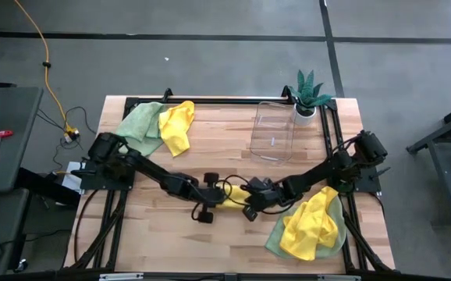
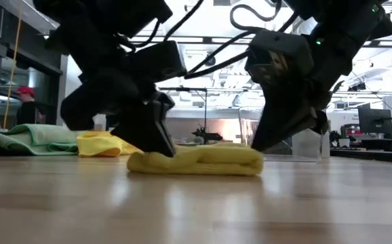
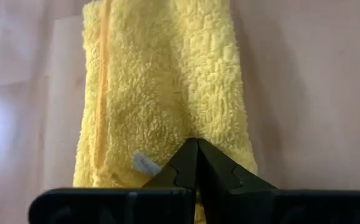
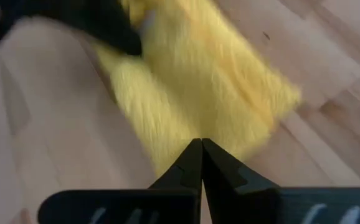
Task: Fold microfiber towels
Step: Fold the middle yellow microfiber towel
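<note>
Both tools, left (image 2: 157, 139) and right (image 2: 267, 135), pressed together, touch opposite ends of a narrow, folded yellow towel (image 2: 196, 161).

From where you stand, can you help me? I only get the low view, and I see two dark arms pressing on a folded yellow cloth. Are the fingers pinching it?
Observer: No. The left wrist view shows the left gripper with its fingers shut at the edge of the folded yellow towel.
Operator: And the other arm?
Observer: The right gripper is shut too, at the opposite end of that towel.
Operator: Are there more cloths that I can't see?
Observer: From above, a yellow towel on a green one lies at the table's near right corner.
Operator: Anything else back there?
Observer: A small potted plant stands at the far right, beside a clear container.
</note>
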